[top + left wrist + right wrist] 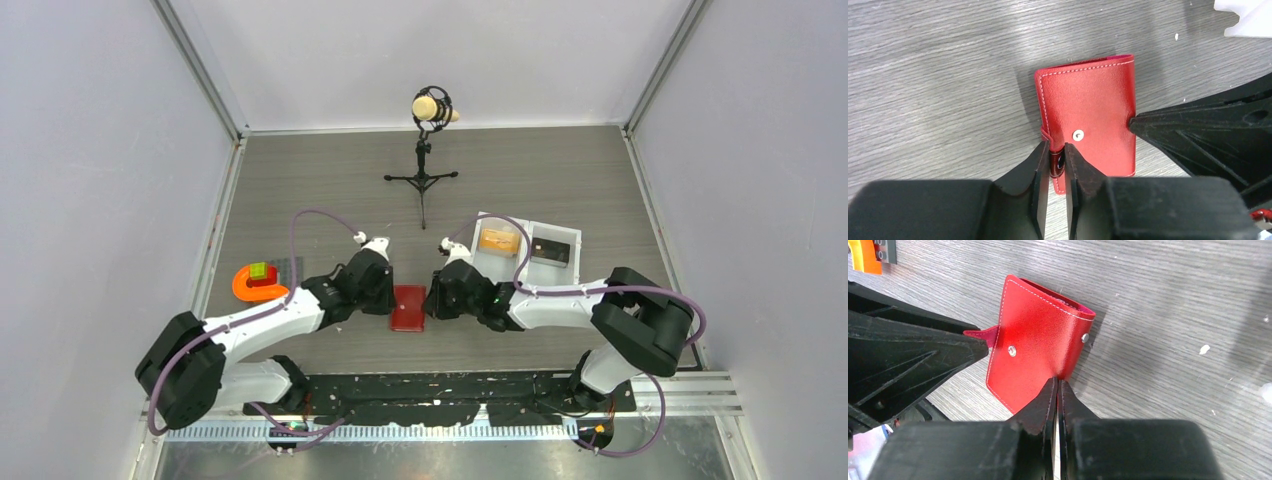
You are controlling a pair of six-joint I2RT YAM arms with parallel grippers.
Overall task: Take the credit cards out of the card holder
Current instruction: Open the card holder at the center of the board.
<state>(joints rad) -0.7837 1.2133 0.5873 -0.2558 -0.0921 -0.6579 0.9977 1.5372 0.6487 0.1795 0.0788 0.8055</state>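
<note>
The red card holder (1088, 107) lies closed and flat on the grey wood-grain tabletop (330, 180), between the two arms, near the tabletop's front edge. Its snap studs show on the upper cover. A thin pink edge peeks out along its far rim; I cannot tell what it belongs to.

The left hand (1057, 152) has its fingers slightly open around the holder's small red strap (982, 335), which sticks out from the holder's left side. The right hand (1057, 385) comes in from the opposite side, its fingers nearly closed and pinching the holder's edge there.

A white two-compartment tray (528, 222) stands beyond the right hand, with a flat orange-tan piece (499, 240) in its left compartment and a flat dark piece (551, 250) in its right one. An orange U-shaped block (248, 288) with a green cube (258, 270) in it lies to the left, and a microphone on a tripod (430, 110) stands at the far edge.
</note>
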